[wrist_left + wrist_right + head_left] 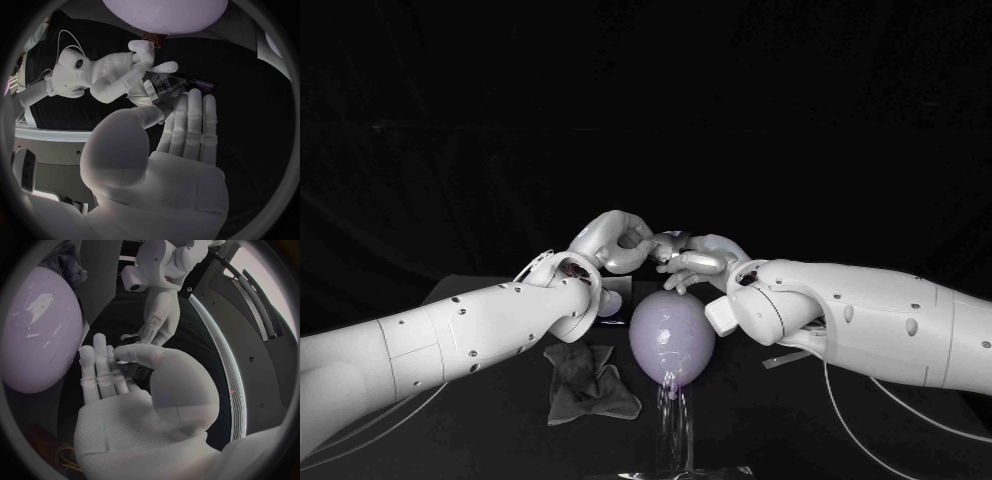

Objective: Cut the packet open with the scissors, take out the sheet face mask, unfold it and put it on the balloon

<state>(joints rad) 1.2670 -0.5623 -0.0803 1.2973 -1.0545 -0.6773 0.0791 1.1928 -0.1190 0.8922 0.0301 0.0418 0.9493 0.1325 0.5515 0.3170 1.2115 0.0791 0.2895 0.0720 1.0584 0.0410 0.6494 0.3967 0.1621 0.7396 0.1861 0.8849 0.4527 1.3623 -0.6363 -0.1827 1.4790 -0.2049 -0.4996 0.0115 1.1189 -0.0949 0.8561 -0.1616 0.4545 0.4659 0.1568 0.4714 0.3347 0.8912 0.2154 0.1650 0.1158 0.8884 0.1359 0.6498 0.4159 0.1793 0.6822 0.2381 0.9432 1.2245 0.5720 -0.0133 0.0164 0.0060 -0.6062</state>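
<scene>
The pale purple balloon (672, 338) stands upright on a clear stand (678, 430) at the table's middle. Just behind its top my two hands meet. The glossy packet (167, 85), with one dark purple end, is between them. My right hand (122, 75) is opening around it. My left hand (181, 130) has its thumb against the packet's near edge and its straight fingers behind it. In the head view the left hand (620, 240) and right hand (692, 258) are close together above the balloon. The right wrist view shows my right hand (119, 380) opening around a dark strip of the packet (130, 371) beside the balloon (37, 335).
A crumpled grey cloth (589, 385) lies on the black table (877, 440) left of the stand. Both forearms flank the balloon closely. Thin white cables (877, 420) trail across the table under the arms.
</scene>
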